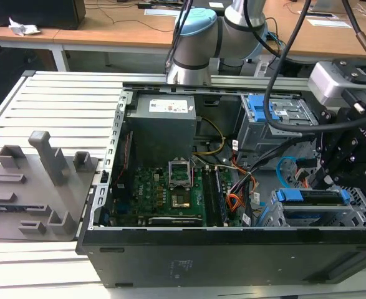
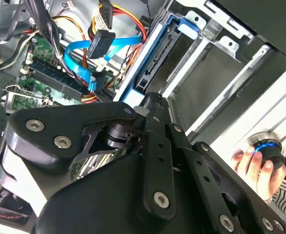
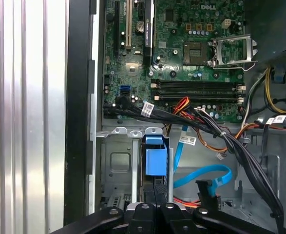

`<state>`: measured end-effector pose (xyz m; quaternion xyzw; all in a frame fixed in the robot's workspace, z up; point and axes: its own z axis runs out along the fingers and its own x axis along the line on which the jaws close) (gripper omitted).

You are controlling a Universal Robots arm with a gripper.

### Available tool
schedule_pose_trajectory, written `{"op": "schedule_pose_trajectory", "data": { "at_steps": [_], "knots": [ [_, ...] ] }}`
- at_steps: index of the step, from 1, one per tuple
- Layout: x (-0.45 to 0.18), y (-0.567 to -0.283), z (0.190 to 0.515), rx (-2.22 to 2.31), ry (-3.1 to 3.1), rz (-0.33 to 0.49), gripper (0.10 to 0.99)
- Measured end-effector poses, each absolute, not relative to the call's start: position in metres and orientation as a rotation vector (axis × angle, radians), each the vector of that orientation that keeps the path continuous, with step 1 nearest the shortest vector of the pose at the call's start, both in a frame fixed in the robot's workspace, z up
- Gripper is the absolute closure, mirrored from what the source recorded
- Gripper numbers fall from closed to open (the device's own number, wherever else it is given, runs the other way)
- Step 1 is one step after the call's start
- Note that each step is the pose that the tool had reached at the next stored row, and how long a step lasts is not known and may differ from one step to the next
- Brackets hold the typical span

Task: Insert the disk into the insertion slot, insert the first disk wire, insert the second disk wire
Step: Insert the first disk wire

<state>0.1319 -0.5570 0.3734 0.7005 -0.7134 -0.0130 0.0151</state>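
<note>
1. Exterior view: an open computer case (image 1: pixel 170 261) lay on the slotted table (image 1: pixel 52 93). The gripper (image 1: pixel 331 182) hung over the case's lower right corner.
2. At the lower right of that frame, the disk (image 1: pixel 310 198) sat in the insertion slot (image 1: pixel 363 212), with its blue caddy showing above the grey metal.
3. In the first wrist view, the gripper (image 3: pixel 155 189) stood at bottom centre, right at the blue end of the disk (image 3: pixel 155 161). It was clenched.
4. The second disk wire (image 3: pixel 206 175) looped just beside the disk, right of centre.
5. The first disk wire (image 3: pixel 181 200) ran just under that loop.
6. In the second wrist view, a person's hand (image 2: pixel 252 168) rested on a blue-ringed knob (image 2: pixel 267 148) at lower right.
</note>
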Motion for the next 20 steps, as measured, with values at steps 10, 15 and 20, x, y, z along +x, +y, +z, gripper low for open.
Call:
{"op": "schedule_pose_trajectory", "data": {
  "at_steps": [10,15,20],
  "knots": [
    [0.132,-0.557,0.409,2.18,-2.22,-0.041,0.98],
    [0.132,-0.557,0.409,2.18,-2.22,-0.041,0.973],
    [0.132,-0.557,0.409,2.18,-2.22,-0.041,0.784]
  ]
}}
